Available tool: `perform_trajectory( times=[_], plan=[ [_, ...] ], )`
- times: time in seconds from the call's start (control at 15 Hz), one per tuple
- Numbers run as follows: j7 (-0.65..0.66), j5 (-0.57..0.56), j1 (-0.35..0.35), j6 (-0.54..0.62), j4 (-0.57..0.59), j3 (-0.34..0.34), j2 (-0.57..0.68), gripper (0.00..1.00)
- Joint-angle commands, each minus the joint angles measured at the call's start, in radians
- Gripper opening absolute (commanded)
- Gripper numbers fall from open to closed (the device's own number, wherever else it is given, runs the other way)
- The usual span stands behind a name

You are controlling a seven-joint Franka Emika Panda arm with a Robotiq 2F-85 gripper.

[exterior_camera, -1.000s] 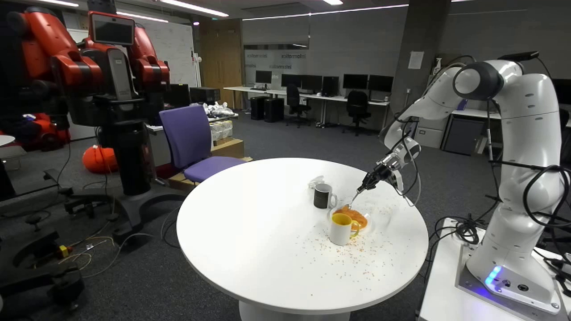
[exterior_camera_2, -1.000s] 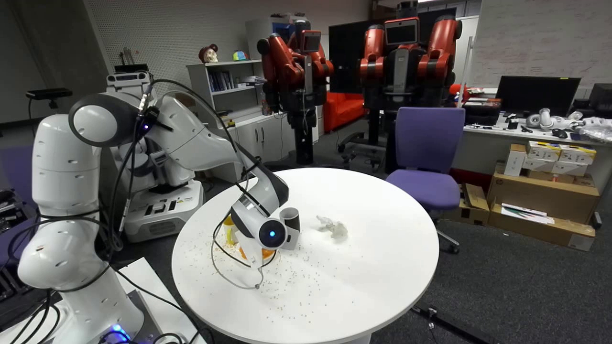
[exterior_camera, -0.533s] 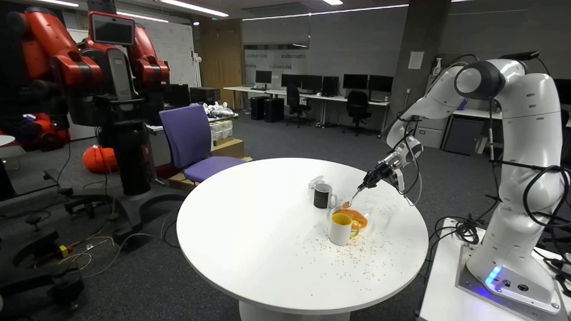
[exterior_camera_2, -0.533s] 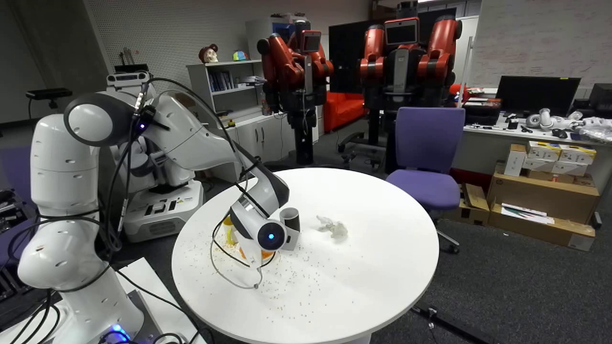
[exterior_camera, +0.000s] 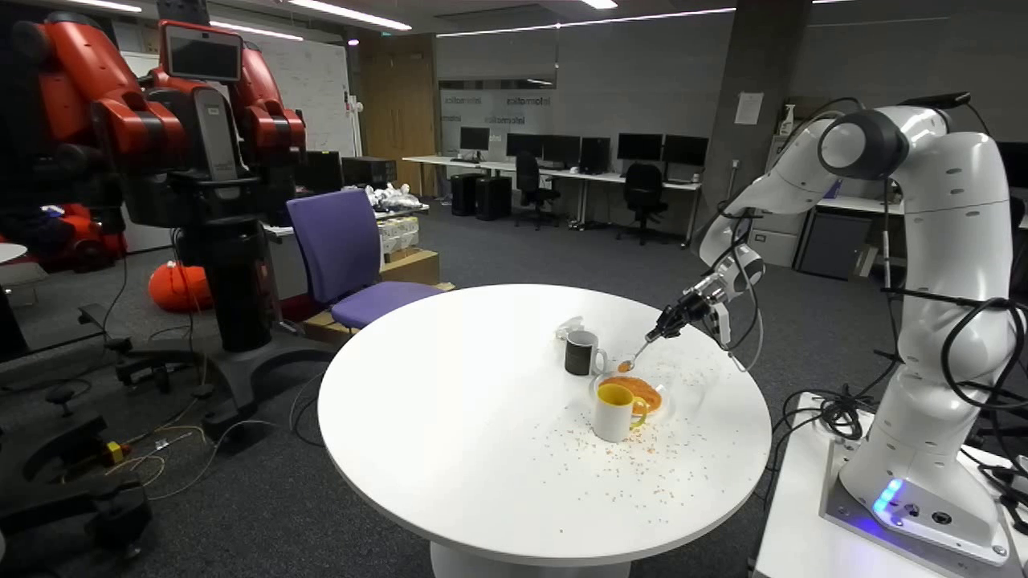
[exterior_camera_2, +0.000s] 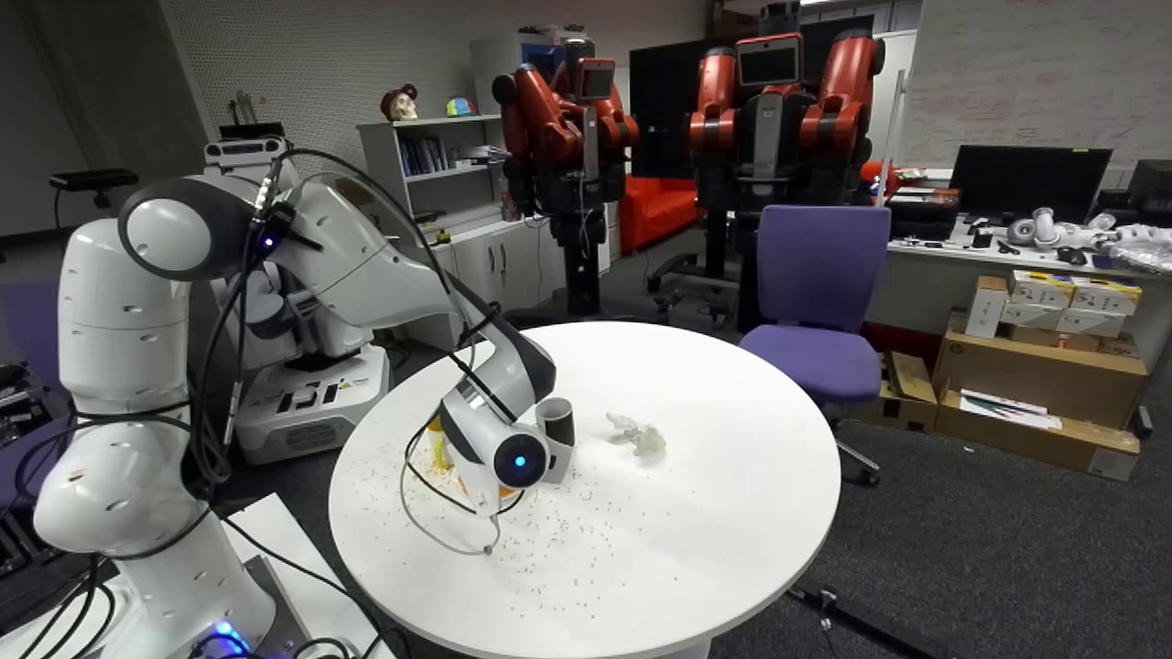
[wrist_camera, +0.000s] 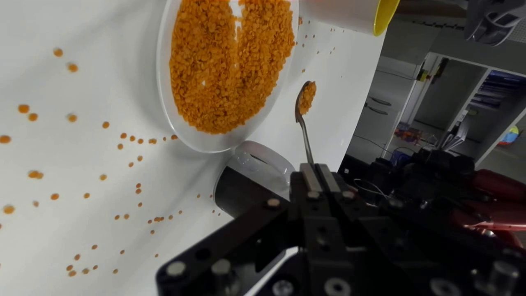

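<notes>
I've got the gripper (wrist_camera: 315,167) pinched tight on a spoon (wrist_camera: 303,123) loaded with orange grains (wrist_camera: 307,98), held near the plate (wrist_camera: 205,142) and black mug (wrist_camera: 246,191). Scoop looks done; unloading isn't yet. Plenty left on the plate, bits strewn over the table (exterior_camera: 450,417).

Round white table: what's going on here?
The black two-finger gripper is shut on a metal spoon loaded with small orange grains. The spoon hangs clear of the shallow white dish, which holds more. A black mug with a white handle and a white mug with a yellow inside stand beside the dish; others dot the table.
</notes>
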Motion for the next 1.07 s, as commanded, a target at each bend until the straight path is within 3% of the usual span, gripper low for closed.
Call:
perform_trajectory(
  times=[0.0,1.0],
  plan=[
    [-0.017,0.027,-0.008,-0.053,-0.04,-0.018,-0.049,0.01],
    [0.017,0.065,-0.014,-0.129,-0.034,-0.045,-0.092,0.01]
  ],
)
